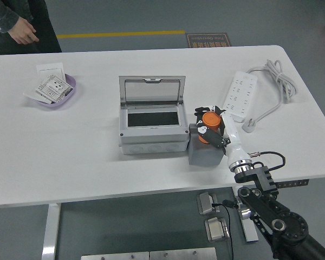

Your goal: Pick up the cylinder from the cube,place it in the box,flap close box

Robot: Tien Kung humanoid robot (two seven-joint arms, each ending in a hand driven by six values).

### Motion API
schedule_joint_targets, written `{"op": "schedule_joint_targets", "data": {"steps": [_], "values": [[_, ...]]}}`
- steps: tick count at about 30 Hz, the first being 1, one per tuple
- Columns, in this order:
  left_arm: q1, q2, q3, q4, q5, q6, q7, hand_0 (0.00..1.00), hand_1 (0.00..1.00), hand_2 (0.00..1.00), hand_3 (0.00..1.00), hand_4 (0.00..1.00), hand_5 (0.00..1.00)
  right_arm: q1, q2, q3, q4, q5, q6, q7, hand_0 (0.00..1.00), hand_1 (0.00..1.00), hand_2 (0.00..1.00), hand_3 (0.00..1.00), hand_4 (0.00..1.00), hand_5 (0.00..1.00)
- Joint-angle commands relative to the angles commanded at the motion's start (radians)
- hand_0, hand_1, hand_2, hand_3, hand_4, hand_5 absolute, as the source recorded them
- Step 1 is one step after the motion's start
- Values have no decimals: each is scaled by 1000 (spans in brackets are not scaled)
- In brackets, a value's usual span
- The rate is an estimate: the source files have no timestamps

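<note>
An orange cylinder is held just above the grey cube, with my right hand shut around it. The cube stands against the right side of the grey box. The box's clear lid stands open at the back, and a dark interior shows inside. My left hand is out of view.
A purple dish with paper packets sits at the far left. A white power strip with its cable lies at the back right. A person in dark clothes stands at the table's far left corner, one hand hanging down.
</note>
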Motion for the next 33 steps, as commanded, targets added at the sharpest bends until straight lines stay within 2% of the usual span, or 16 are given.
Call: {"op": "schedule_joint_targets", "data": {"steps": [1,2,7,8,13,14,17,19,20,25,26,31,33], "values": [[0,0,-1,0,1,0,0,629,676,634,631,727,443,3,-4,0,7,-8,-3,-4,650,550,479,368,146,2],[0,0,-1,0,2,0,0,629,677,638,631,730,455,6,-7,1,13,-16,-5,-8,645,530,430,311,120,2],[1,1,-4,0,8,0,0,629,677,638,631,730,455,29,-26,6,42,-70,-19,-36,645,530,430,311,120,2],[1,0,-4,0,8,0,0,630,677,638,632,731,463,35,-30,6,47,-84,-22,-44,545,376,343,280,58,2],[2,0,-7,0,14,0,0,630,677,638,632,731,463,84,-52,-5,70,-186,-38,-107,545,376,343,280,58,2],[2,0,-8,0,16,0,0,630,677,639,633,732,469,97,-55,-13,70,-210,-40,-124,420,279,327,275,43,2],[3,1,-10,0,19,1,0,630,677,639,633,732,469,139,-60,-45,61,-281,-42,-177,420,279,327,275,43,2],[3,2,-14,0,23,1,0,630,677,639,633,732,469,173,-57,-77,47,-332,-39,-214,420,279,327,275,43,2],[4,2,-16,0,25,2,0,630,678,640,633,732,471,191,-54,-94,37,-359,-38,-232,291,226,325,272,40,2],[4,3,-18,0,29,4,-1,630,678,640,633,732,471,270,-28,-169,-27,-469,-29,-285,291,226,325,272,40,2],[4,4,-18,0,29,5,-1,631,678,641,633,733,473,285,-21,-186,-45,-486,-26,-292,156,178,322,269,38,2],[5,6,-21,0,34,7,-1,631,678,641,633,733,473,354,11,-261,-129,-519,-14,-312,156,178,322,269,38,2],[5,6,-23,0,36,7,-1,631,678,642,633,733,473,378,24,-290,-162,-519,-10,-317,123,158,322,269,45,2]]}}
